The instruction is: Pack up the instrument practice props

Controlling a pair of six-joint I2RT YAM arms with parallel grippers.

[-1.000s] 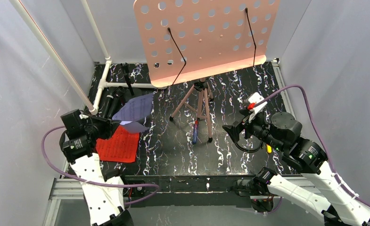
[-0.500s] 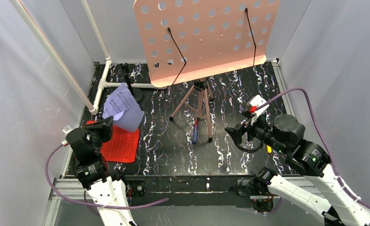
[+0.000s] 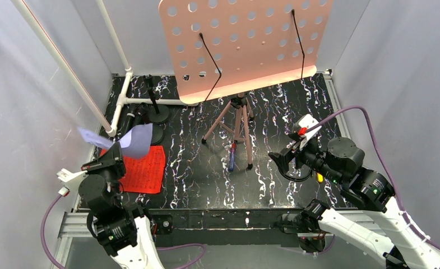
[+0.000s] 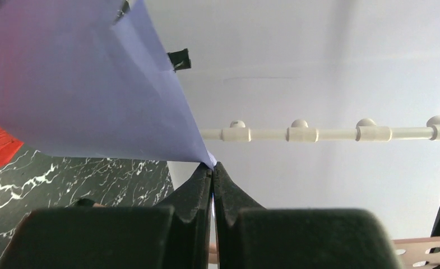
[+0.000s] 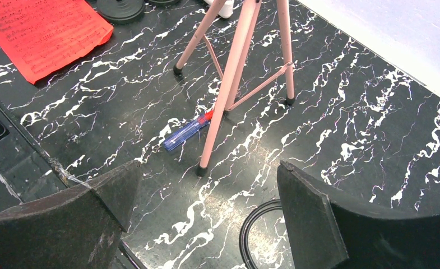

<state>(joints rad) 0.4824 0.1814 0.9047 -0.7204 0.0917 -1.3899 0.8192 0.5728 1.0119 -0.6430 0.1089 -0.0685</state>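
So far, little looks packed. Left gripper (image 4: 212, 167): fingers pressed together on a corner of the pale purple sheet (image 4: 83, 84), held in the air over the left edge of the table (image 3: 279, 106). Red sheet (image 3: 144, 170) lies flat below it. Pink rack (image 3: 245, 45) stands on its tripod mid-table. Microphones (image 3: 157, 112) sit near the far left corner. Right gripper (image 5: 206, 185): fingers wide apart, holding nothing. Where the props go, I cannot tell.

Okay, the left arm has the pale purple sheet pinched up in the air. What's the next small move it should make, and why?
Probably lower the pale purple sheet flat onto the red sheet to stack them. The left gripper is shut on one corner, the paper hangs curled in the air by the red sheet's far edge, and no container shows in these views.
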